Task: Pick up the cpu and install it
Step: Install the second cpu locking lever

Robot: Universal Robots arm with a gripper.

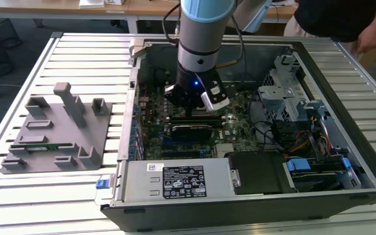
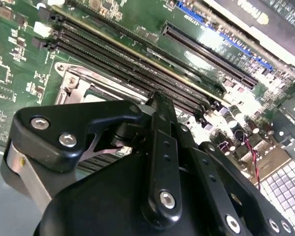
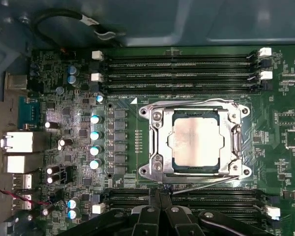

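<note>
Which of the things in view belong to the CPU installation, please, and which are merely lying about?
Part of the job:
cpu, sitting in its socket
gripper, fingers together beside the socket

Lying about:
grey fixture tray
green memory stick on the tray
person's hand

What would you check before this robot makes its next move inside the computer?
1. Cpu lying flat and square in the socket: ok.
2. Hand empty: ok, its fingers are shut together with nothing between them.
3. Hand off the cpu: ok, it sits over the memory slots beside the socket.
4. Socket lever locked down: cannot tell.
5. Person away from the arm: not ok, someone stands at the table's far corner, close to the case.
</note>
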